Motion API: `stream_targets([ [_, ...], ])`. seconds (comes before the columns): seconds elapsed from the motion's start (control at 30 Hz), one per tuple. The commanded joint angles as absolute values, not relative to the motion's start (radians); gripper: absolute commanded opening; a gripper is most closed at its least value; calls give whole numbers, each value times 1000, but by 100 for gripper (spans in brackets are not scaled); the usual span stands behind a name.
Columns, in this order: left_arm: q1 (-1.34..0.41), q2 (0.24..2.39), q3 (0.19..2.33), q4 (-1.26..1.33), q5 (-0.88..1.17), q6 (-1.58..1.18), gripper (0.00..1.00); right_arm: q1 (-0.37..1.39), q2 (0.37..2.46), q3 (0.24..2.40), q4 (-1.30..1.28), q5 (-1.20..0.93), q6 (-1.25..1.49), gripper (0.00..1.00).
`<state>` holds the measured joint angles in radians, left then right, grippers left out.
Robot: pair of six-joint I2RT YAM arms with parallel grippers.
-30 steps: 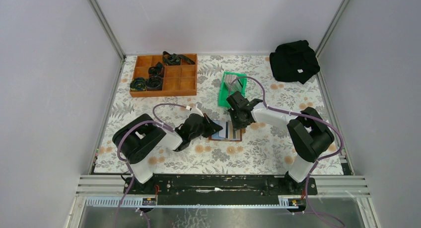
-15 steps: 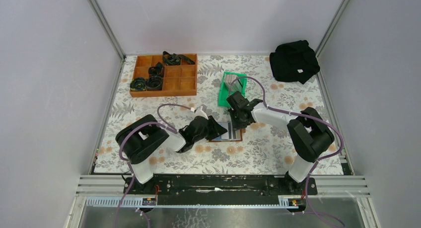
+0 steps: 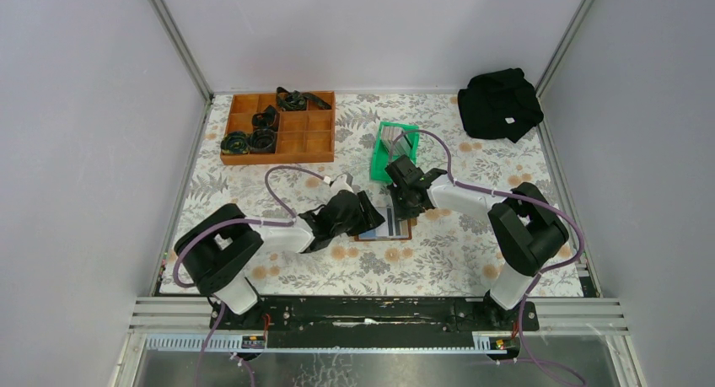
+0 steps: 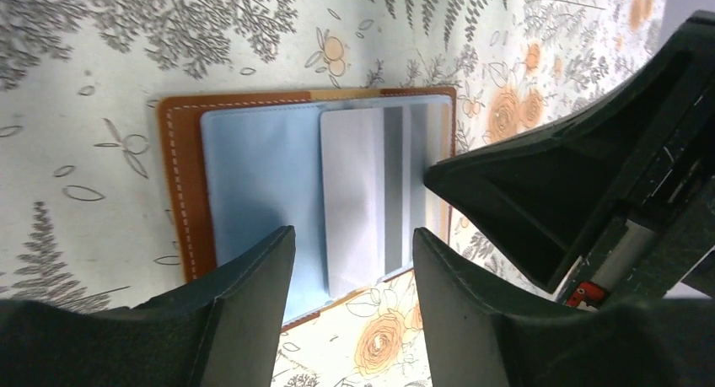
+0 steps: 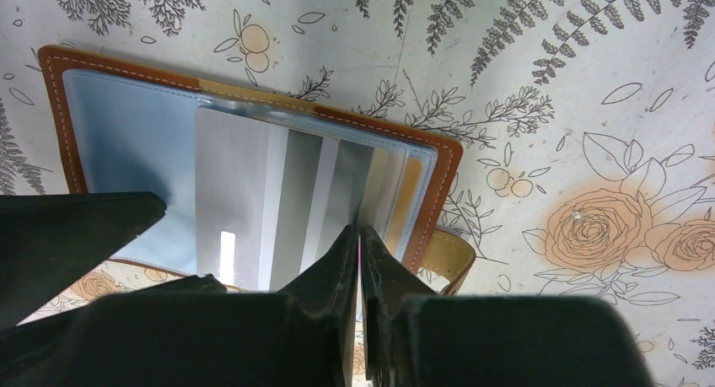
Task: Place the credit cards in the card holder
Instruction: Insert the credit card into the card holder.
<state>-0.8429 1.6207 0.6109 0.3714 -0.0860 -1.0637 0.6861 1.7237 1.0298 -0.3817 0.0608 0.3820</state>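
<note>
Two arms reach in from the near edge of the flowered table (image 3: 455, 252), and both meet at one spot mid-table. There lies the card holder (image 4: 181, 176), spread open and flat, brown leather rim around pale blue pockets, its snap tab (image 5: 451, 252) poking out at one side. A grey credit card (image 4: 358, 193) with a darker stripe sits in it, lying over the pockets. The left gripper (image 4: 352, 244) hovers right above, fingers spread wide with nothing between them, the card showing through the gap. From the other side, the right gripper (image 5: 360, 231) has its fingers pinched together to a bare slit, tips down at the card's edge near the holder's tab side; whether they touch it I cannot tell. Just beyond stands the green bin (image 3: 377, 159), a grey stack upright inside. Further back on the left is the wooden tray (image 3: 299, 142), black coiled pieces in several compartments. Far right corner, a black cloth bundle (image 3: 499, 103).
</note>
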Motion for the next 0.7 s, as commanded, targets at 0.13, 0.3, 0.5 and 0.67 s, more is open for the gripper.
stream_targets([
  [0.13,-844,1579,673,127,-217,-991,48,683,1748,989,-383,53,400,10],
  [0.3,-844,1603,719,78,-235,-963,17,684,1752,993,-382,52,400,10],
  [0.5,-844,1638,771,43,-235,-929,7,684,1751,988,-380,50,397,10],
  [0.67,-856,1680,831,-14,-238,-883,0,684,1748,983,-379,52,397,10],
])
